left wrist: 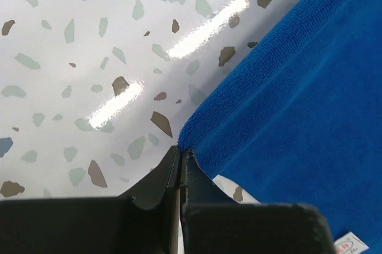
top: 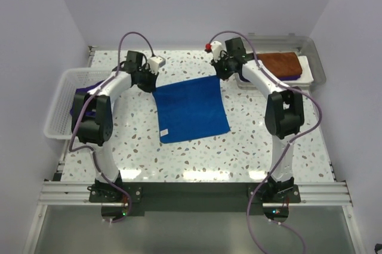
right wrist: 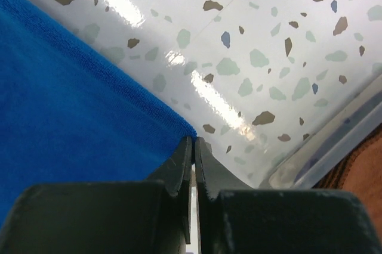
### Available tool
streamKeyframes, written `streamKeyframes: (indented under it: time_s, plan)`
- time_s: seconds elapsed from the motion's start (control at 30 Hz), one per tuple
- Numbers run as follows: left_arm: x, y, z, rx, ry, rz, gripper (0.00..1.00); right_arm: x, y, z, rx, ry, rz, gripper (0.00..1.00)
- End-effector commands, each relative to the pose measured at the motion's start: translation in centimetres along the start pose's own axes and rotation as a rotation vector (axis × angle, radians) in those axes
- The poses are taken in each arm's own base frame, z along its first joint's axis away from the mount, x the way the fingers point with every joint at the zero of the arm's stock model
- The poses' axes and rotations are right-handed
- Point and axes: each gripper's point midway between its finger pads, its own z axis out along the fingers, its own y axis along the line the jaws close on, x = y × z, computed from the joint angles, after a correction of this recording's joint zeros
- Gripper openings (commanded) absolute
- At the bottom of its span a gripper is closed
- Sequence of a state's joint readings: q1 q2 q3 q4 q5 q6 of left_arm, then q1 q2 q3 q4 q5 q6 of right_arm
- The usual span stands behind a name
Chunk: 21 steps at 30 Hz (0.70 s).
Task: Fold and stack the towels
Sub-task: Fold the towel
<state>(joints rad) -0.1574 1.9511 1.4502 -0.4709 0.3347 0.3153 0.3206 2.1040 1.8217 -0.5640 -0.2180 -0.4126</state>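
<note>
Spread flat mid-table (top: 256, 146), the blue towel (top: 191, 110) is pinched at its two far corners by the left gripper (left wrist: 180, 151) and right gripper (right wrist: 194, 142), fingers pressed together, probably to fold that edge nearward.

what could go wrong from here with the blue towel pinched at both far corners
1. The left end effector and right end effector each pinch only the very tip of a blue towel corner; either could slip out on the lift.
2. The right one sits close to the tray rim and might clip it when swinging.
3. The towel lies skewed, so the fold may land uneven.
</note>
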Motion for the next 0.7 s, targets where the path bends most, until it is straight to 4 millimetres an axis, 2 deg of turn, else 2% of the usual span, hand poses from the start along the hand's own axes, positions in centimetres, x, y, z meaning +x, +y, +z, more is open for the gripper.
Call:
streamKeyframes:
  time_s: [0.0,0.03,0.1,0.13,0.17,0.23,0.27,0.4,0.53,0.67]
  plan:
    - [-1.4,0.0,-2.5,-0.044,-0.078,-0.024,0.00,-1.1,-1.2,-2.8,0.089,-0.058,0.015,0.00]
    - [-0.8,-0.4,-2.4,-0.040,-0.076,-0.032,0.00,-0.9,-1.1,-2.9,0.089,-0.058,0.025,0.00]
    - [-1.1,-0.9,-3.4,-0.050,-0.101,-0.049,0.00,-0.8,-0.9,-3.6,0.096,-0.072,0.031,0.00]
    - [-0.4,-1.1,-3.4,-0.051,-0.095,-0.064,0.00,-0.6,-0.8,-3.7,0.096,-0.072,0.033,0.00]
    - [-1.1,-1.2,-4.2,-0.068,-0.126,-0.063,0.00,-0.7,-0.9,-4.0,0.106,-0.076,0.038,0.00]
    - [-0.6,-1.9,-4.5,-0.070,-0.128,-0.088,0.00,-0.2,-0.6,-4.6,0.111,-0.069,0.046,0.00]
    - [-1.0,-2.1,-5.2,-0.080,-0.147,-0.091,0.00,-0.1,-0.6,-4.8,0.111,-0.069,0.050,0.00]
    - [0.0,-3.9,-5.6,-0.058,-0.145,-0.154,0.00,1.0,-0.3,-5.8,0.130,-0.043,0.078,0.00]
    - [2.3,-5.6,-5.2,-0.057,-0.090,-0.198,0.00,2.7,0.9,-6.7,0.108,0.014,0.125,0.00]
    - [3.9,-6.9,-5.5,-0.058,-0.061,-0.280,0.00,4.7,2.2,-7.7,0.099,0.073,0.217,0.00]
